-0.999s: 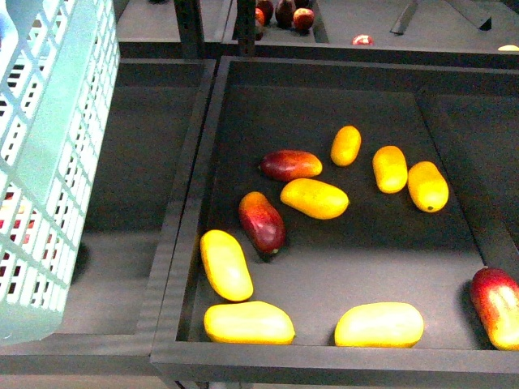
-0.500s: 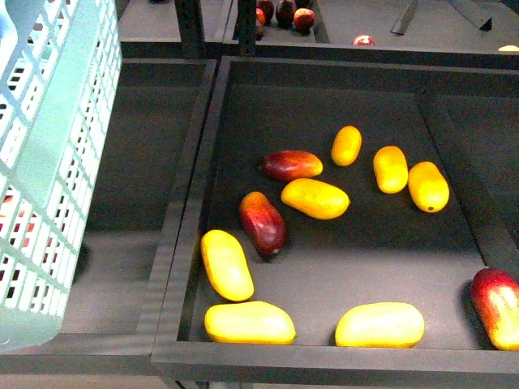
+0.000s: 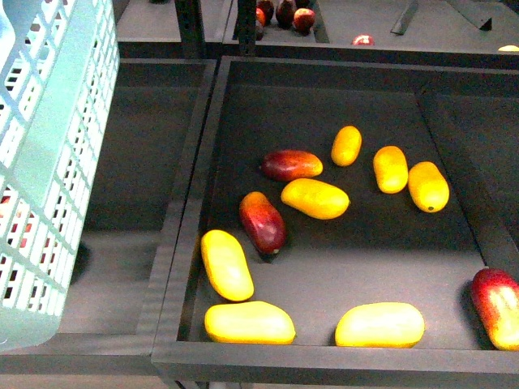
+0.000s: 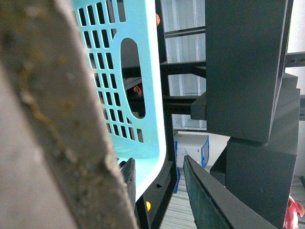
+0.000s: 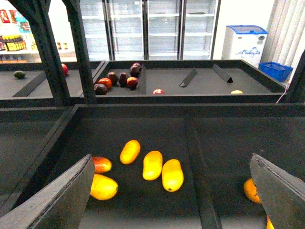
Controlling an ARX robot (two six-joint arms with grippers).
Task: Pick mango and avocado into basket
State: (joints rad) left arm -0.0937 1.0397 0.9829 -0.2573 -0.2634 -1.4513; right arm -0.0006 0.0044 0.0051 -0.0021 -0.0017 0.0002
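The light teal basket (image 3: 49, 162) hangs tilted at the far left of the front view, above a dark bin. My left gripper (image 4: 159, 191) is shut on the basket (image 4: 138, 71) at its rim. Red mangoes lie in the black tray: one in the middle (image 3: 262, 221), one behind it (image 3: 291, 164), one at the right edge (image 3: 496, 308). My right gripper (image 5: 170, 157) is open and empty, high above the tray. One red mango (image 5: 101, 164) shows beside its finger. A small dark green fruit (image 5: 19, 74) lies in a far bin; I cannot tell whether it is the avocado.
Several all-yellow mangoes (image 3: 315, 198) are scattered round the red ones in the black tray (image 3: 203, 211). A divider (image 3: 454, 178) bounds the tray on the right. Dark red fruit (image 3: 284, 12) lies in a bin behind. Black shelf posts (image 5: 78, 52) stand at the back.
The basket has swayed slightly at the left edge of the front view. The fruit has not moved.
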